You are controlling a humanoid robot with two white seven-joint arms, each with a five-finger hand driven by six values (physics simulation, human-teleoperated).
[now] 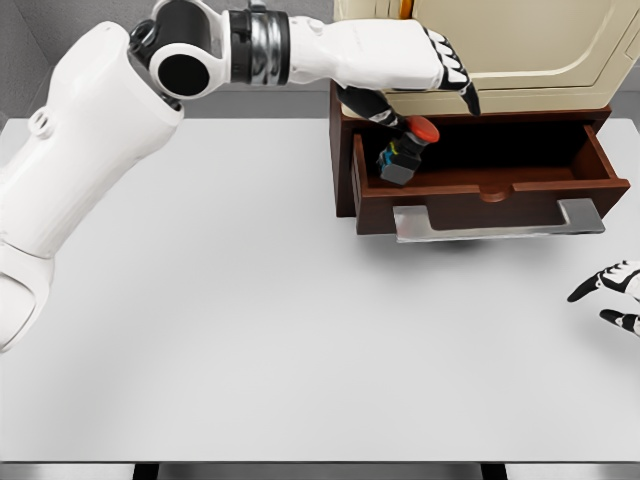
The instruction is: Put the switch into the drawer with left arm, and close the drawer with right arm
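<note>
The switch (405, 150) has a red button top and a dark body with blue and yellow parts. It hangs tilted over the left end of the open brown drawer (500, 190). My left hand (410, 75) reaches in from the upper left, and its thumb and fingers are open above the switch. The drawer is pulled out toward me, with a flat metal handle (498, 222) on its front. My right hand (610, 295) shows at the right edge, low over the table, fingers spread and holding nothing.
The drawer belongs to a brown cabinet (345, 150) with a cream box (500, 50) on top, at the back right. A white table (250, 320) spreads in front of it. Grey walls stand behind.
</note>
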